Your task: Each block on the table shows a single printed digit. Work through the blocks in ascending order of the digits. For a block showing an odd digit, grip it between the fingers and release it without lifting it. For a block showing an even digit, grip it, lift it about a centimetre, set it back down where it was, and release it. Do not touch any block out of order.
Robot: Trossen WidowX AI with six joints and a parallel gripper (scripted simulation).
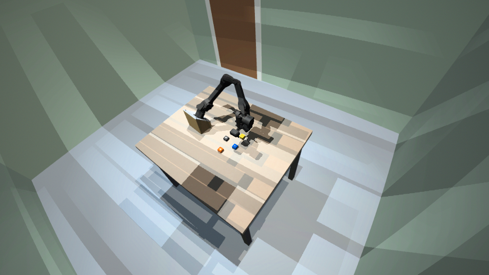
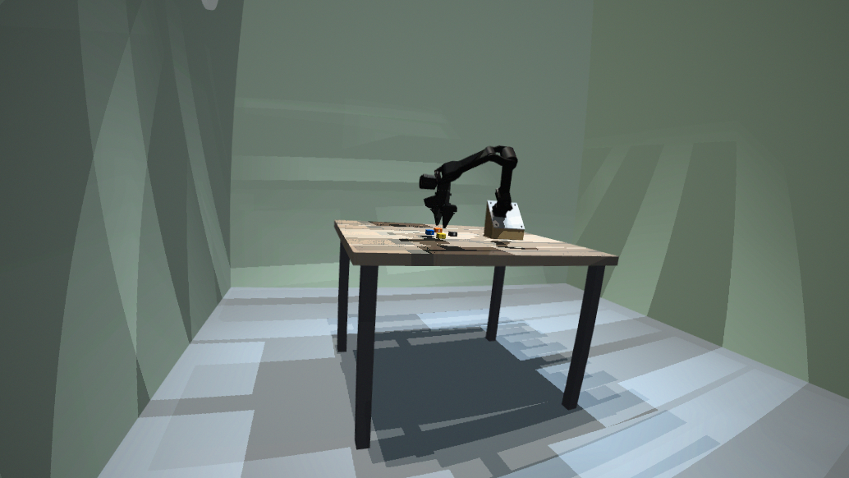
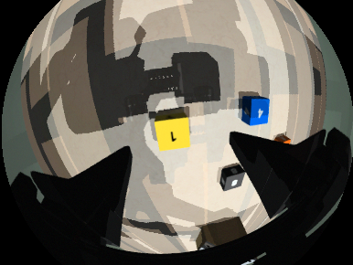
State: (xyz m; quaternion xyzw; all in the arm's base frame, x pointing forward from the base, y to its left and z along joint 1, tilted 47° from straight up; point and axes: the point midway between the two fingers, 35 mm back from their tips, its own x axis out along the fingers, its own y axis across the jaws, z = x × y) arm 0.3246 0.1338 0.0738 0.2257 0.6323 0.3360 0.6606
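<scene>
Just above centre of the wrist view, the yellow block [image 3: 172,135] lies on the tabletop [image 3: 201,11], showing a dark mark that reads as the digit 1, though the print is small and this is not certain. The blue block [image 3: 254,110] sits to its right, the black block [image 3: 232,177] lower right, and the orange block [image 3: 282,137] shows only as a sliver behind the right finger.

The claw [image 3: 183,190] stands wide and holds nothing. It hangs above the blocks, touching none of them.

Step in hand: approach to the first block in the sequence, judged to be the yellow one. If the digit is 1, the next move calls for centring the claw over the yellow block, descending until the fingers straddle it, closing, then releasing without lifting. Clearance from the nearby black block should be kept.

The top view shows all four blocks in a loose cluster, with the yellow block [image 1: 242,135] nearest the claw [image 1: 239,133]. The exterior view shows the gap between the claw [image 2: 442,224] and the tabletop [image 2: 474,254]. Only the wrist view resolves any printed mark.
</scene>
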